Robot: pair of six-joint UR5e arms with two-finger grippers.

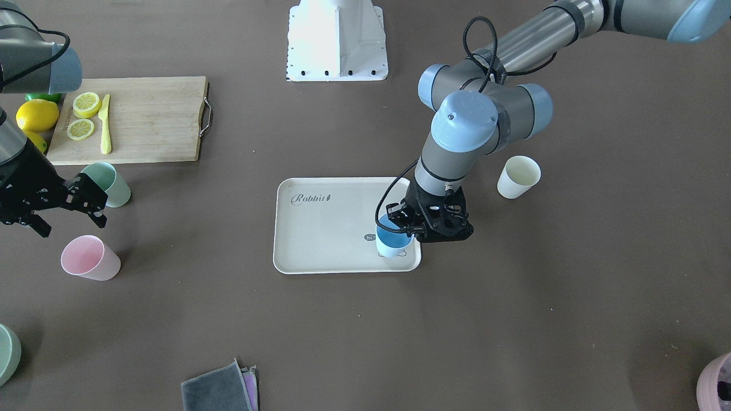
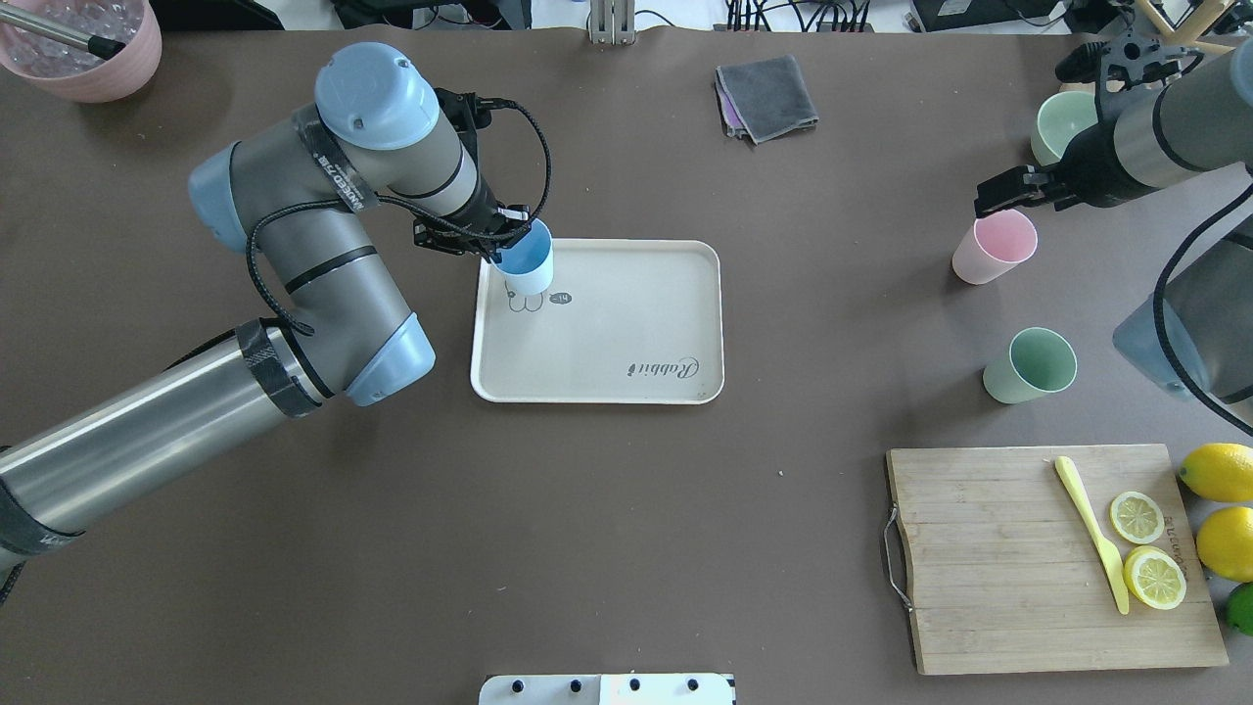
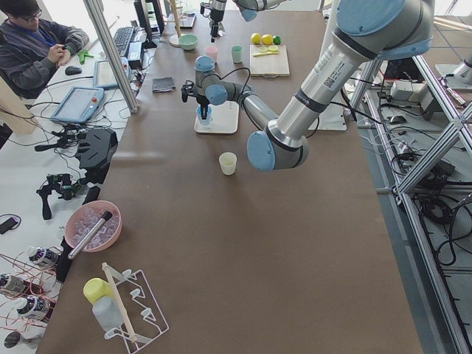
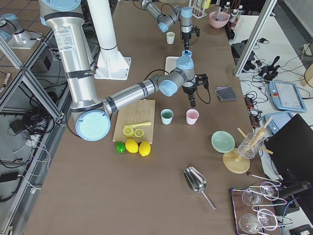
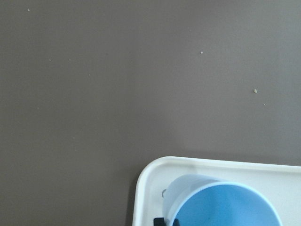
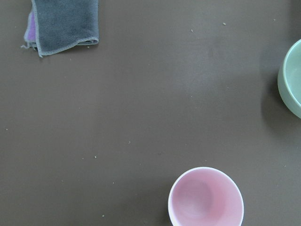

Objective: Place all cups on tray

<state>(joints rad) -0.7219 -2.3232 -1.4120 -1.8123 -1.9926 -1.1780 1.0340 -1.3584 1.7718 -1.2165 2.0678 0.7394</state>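
The beige tray [image 1: 320,228] with "Rabbit" lettering lies mid-table; it also shows in the overhead view [image 2: 626,333]. My left gripper [image 1: 401,224] is shut on the rim of a blue cup [image 1: 393,242] that is held just above the tray's bunny corner [image 5: 207,165]. The blue cup also shows in the overhead view [image 2: 525,262]. My right gripper [image 1: 98,209] is open and empty, hovering between the pink cup [image 1: 90,258] and the green cup [image 1: 108,184]. The pink cup is just below it in the right wrist view [image 6: 206,197]. A cream cup [image 1: 518,177] stands on the table beside my left arm.
A wooden cutting board [image 2: 998,558] with lemon slices and a yellow knife [image 2: 1091,534] lies near my right side, with whole lemons [image 2: 1219,472] beside it. A folded grey cloth [image 2: 765,96], a green bowl [image 2: 1065,125] and a pink bowl [image 2: 83,44] sit along the far edge.
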